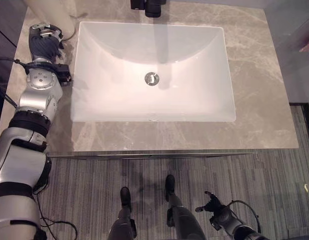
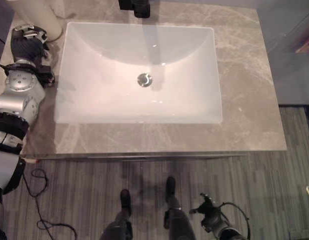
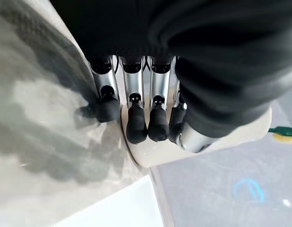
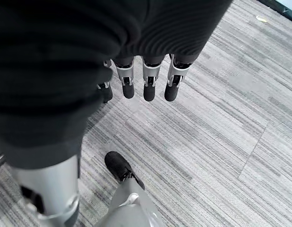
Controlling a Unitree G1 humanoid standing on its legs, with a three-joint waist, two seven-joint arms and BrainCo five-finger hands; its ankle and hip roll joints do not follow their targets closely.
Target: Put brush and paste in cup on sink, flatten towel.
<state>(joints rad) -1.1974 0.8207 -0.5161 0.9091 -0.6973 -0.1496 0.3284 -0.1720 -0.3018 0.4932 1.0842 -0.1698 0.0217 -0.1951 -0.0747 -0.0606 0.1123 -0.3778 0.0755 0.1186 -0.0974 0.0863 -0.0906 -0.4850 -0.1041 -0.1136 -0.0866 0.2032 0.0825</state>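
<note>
A cream cup (image 1: 53,16) stands at the counter's far left corner, beside the white sink (image 1: 94,107). My left hand (image 1: 45,44) lies on the counter right next to it. In the left wrist view its curled fingers (image 3: 136,125) rest with their dark tips against the cup's cream wall (image 3: 150,156), and the thumb sits alongside. My right hand (image 1: 213,205) hangs low over the striped floor to the right, fingers (image 4: 148,82) loose and holding nothing.
A black tap (image 1: 150,7) stands behind the basin, with the drain (image 1: 151,78) at its middle. The grey marble counter (image 1: 259,75) runs wide to the right. A pinkish thing (image 1: 308,45) shows past the counter's right side. A green and yellow brush stands in the cup.
</note>
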